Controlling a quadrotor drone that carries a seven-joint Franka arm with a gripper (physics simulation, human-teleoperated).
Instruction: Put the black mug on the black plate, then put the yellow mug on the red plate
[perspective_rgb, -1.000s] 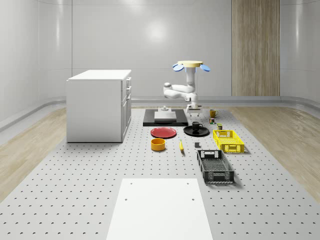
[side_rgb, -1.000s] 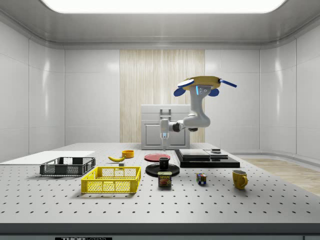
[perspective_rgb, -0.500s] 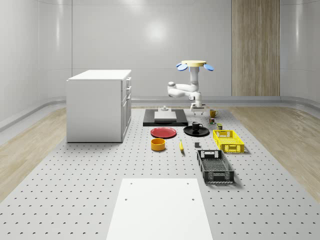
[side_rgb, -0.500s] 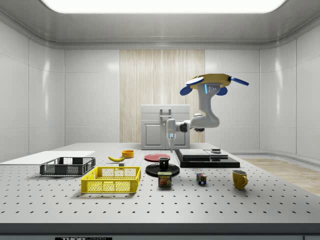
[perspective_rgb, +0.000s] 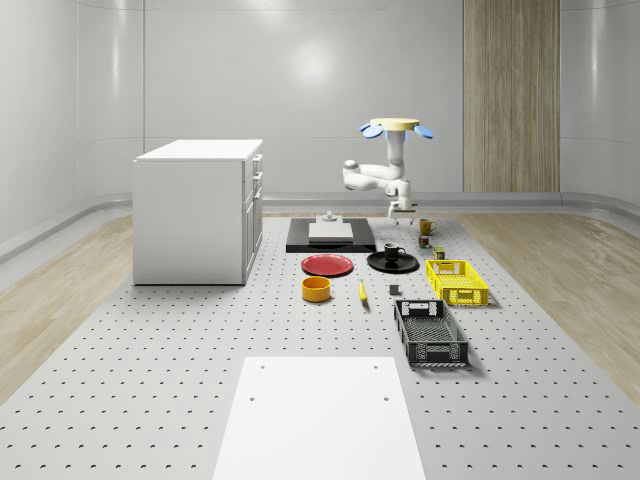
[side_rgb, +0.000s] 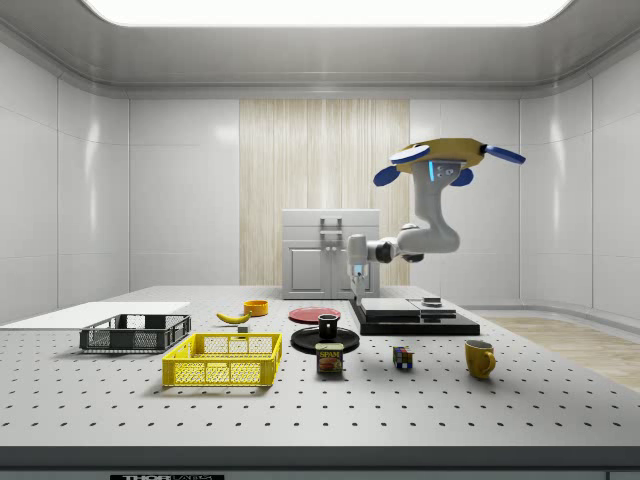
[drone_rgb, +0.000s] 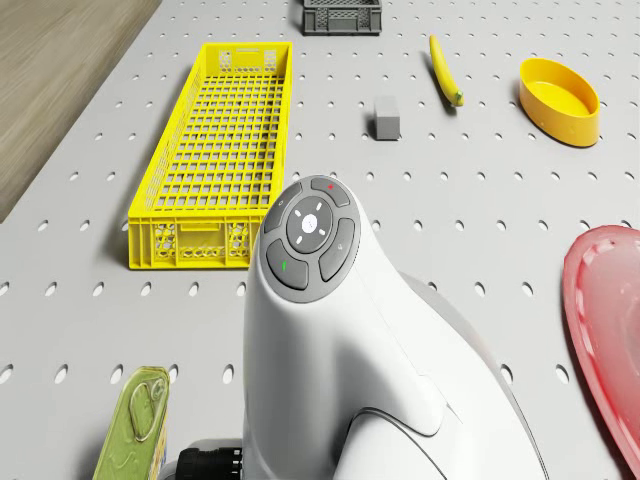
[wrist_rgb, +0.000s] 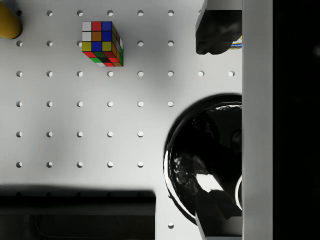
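Held empty above the bench (perspective_rgb: 180, 400), the claw (side_rgb: 358, 295) hangs with its fingers (wrist_rgb: 217, 30) parted. It is seen just beyond the black plate (perspective_rgb: 392, 263), where the black mug (side_rgb: 328, 326) already stands. The drone (side_rgb: 447, 159) hovers higher, over the bench's far part. The yellow mug (side_rgb: 480, 358) sits on the bench, well apart from the red plate (perspective_rgb: 328, 265).

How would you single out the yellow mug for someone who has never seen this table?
Start at the long yellow basket near the side view's front edge and follow that edge past the tin and the coloured cube. The yellow mug stands alone beyond them, farthest toward the side view's right. It has a handle, unlike the yellow bowl.
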